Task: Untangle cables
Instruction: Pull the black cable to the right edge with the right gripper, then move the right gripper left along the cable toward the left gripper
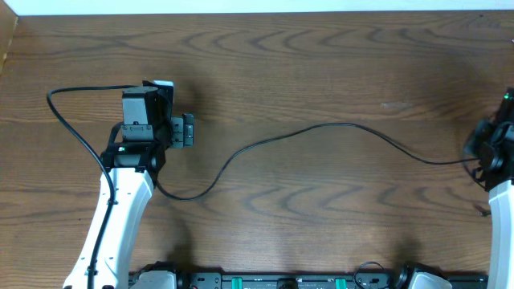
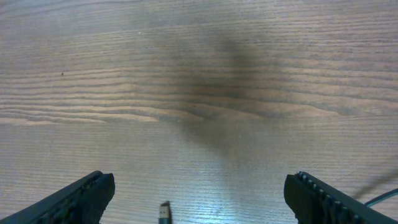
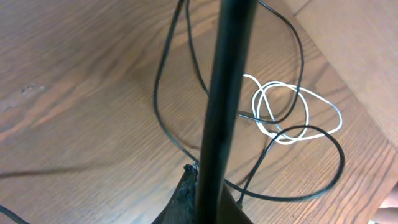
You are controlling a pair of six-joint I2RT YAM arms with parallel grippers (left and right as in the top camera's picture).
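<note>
While the right gripper pinches the long black cord, shut tight | left gripper wide open, empty (small plug lies below it) | white cord tangled in black loops beside right gripper | step: pulling apart | next: lift white cord free

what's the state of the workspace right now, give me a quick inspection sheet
surface: brown wood-grain table, no damage seen
job's things: black cord trails across the table between the arms; white cord coiled, with black loops threaded through it; plug end lies below the left gripper
clutter: nothing seen
grippers: left gripper open, holding nothing; right gripper shut on black cord
cables: arm cable loops out from the left arm, apart from the cords
surroundings: white strip beyond the far edge; rig base at the near edge
</note>
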